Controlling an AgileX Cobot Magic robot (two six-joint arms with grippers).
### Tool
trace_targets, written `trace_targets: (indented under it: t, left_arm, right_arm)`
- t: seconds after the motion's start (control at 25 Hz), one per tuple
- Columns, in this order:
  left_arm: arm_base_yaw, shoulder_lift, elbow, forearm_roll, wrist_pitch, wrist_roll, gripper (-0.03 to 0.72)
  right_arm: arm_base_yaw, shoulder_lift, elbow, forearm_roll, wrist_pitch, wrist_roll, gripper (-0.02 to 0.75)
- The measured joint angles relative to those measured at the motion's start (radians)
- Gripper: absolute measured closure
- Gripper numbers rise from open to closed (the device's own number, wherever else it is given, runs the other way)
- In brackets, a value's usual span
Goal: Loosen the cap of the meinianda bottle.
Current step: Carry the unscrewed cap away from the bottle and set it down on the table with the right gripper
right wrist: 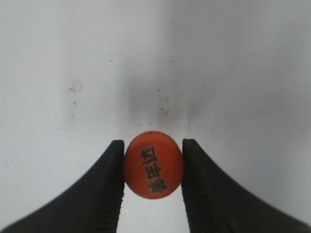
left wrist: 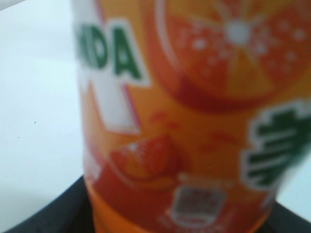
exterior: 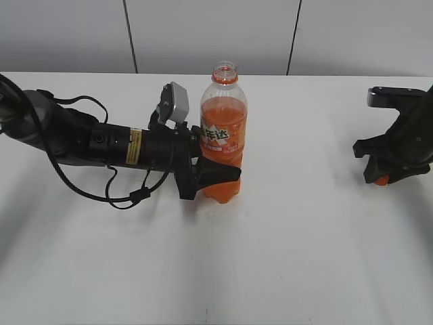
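The cap (right wrist: 153, 164) is already off: the right claw (right wrist: 153, 167) pinches it over the tabletop (exterior: 304, 237), far right of the meinianda bottle (exterior: 222, 135). The left claw (exterior: 215, 177) clamps the open-necked bottle's lower body, standing upright mid-table.

Low in the frame's centre, the right gripper (right wrist: 153, 170) pinches the orange cap (right wrist: 153, 164) between two black fingers (right wrist: 109, 189), dark printed characters on its face. White table (right wrist: 73, 73) behind shows scattered specks.
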Motion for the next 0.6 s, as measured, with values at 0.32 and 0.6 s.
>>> trace_targets:
  t: [0.32, 0.6]
  left_arm:
    - [0.000, 0.000, 0.000, 0.000, 0.000, 0.000, 0.281]
    - [0.000, 0.000, 0.000, 0.000, 0.000, 0.000, 0.281]
  right_arm:
    - [0.000, 0.045, 0.001, 0.002, 0.007, 0.001, 0.465]
    - [0.000, 0.053, 0.001, 0.003, 0.017, 0.001, 0.465]
